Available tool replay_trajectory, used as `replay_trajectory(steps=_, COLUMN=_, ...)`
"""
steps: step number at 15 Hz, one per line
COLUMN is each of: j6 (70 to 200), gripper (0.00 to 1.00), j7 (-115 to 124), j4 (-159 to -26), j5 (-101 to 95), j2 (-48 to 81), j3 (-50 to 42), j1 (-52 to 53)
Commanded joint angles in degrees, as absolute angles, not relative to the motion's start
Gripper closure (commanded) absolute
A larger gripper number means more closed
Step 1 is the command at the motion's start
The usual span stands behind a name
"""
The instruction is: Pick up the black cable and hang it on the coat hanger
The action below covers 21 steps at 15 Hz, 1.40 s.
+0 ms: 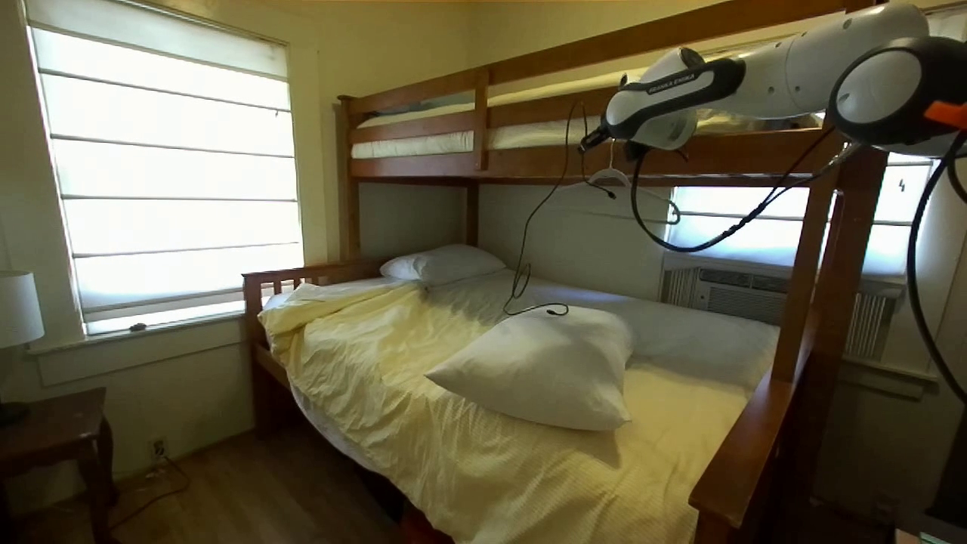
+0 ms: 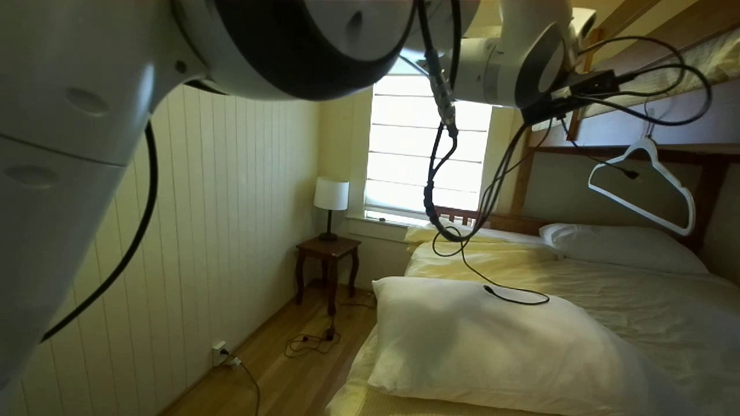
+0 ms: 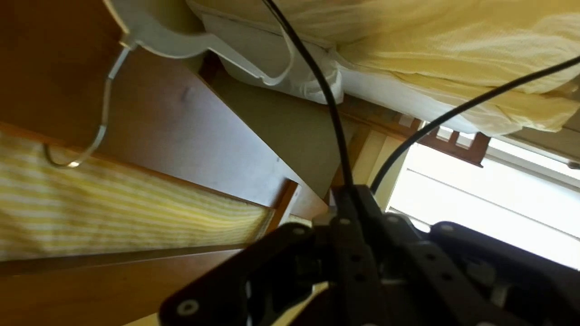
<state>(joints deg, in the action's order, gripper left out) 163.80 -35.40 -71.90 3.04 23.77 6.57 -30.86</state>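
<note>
Two thin strands of the black cable (image 3: 334,115) arc from your gripper (image 3: 355,192), whose dark jaws are pressed together on the smooth, round cord, high beside a bunk bed (image 1: 423,168) of reddish-brown wood. One strand falls long and slack, twisting into a loose loop in midair before its end curls on a plump white pillow (image 1: 544,370) with pointed corners. The shorter strand droops to a small dark plug (image 2: 631,173) that, in both exterior views, overlaps the outline of the coat hanger (image 2: 636,209); whether the two touch, you cannot tell from these angles. Slim, white and triangular, with rounded shoulders, the hanger hangs from a bent, shiny metal hook (image 3: 106,99) at the upper bunk's flat rail, next to bedding (image 3: 127,194) striped yellow and white. Below your glossy white arm (image 1: 763,83), a crumpled pale-yellow cover (image 1: 363,363) spreads in soft folds over the lower bunk, a second pillow (image 1: 457,263) slumped at its far end. Across the room, you see a lamp (image 2: 331,193) with a white drum shade on a dark wooden side table (image 2: 334,248) with curved legs, near a window blind (image 1: 174,174) of pale, backlit fabric crossed by horizontal seams. Vertical grooves rib a cream panelled wall (image 2: 231,202) above a floor (image 2: 295,381) of warm-toned wooden planks.
</note>
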Motion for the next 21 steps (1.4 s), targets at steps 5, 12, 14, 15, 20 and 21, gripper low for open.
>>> replay_trajectory(steps=5, j6=160.06, gripper=0.99, j7=-30.06, j4=-72.08, j5=-3.74, j2=24.64, j3=-2.47, j1=-28.12)
replay_trajectory(steps=12, j6=160.7, gripper=0.99, j7=-34.45, j4=-72.73, j5=-3.02, j2=25.3, j3=-1.63, j1=-29.58)
replay_trajectory(steps=14, j6=159.74, gripper=0.99, j7=-36.56, j4=-72.58, j5=-3.38, j2=26.11, j3=-3.16, j1=-29.11)
replay_trajectory(steps=15, j6=159.3, gripper=0.99, j7=-37.15, j4=-72.69, j5=-4.53, j2=26.6, j3=-4.2, j1=-28.75)
replay_trajectory(steps=20, j6=160.1, gripper=0.99, j7=-35.88, j4=-71.53, j5=-15.04, j2=29.85, j3=-11.98, j1=-26.49)
replay_trajectory(steps=21, j6=160.23, gripper=0.99, j7=-35.11, j4=-70.91, j5=-17.16, j2=30.34, j3=-14.11, j1=-25.91)
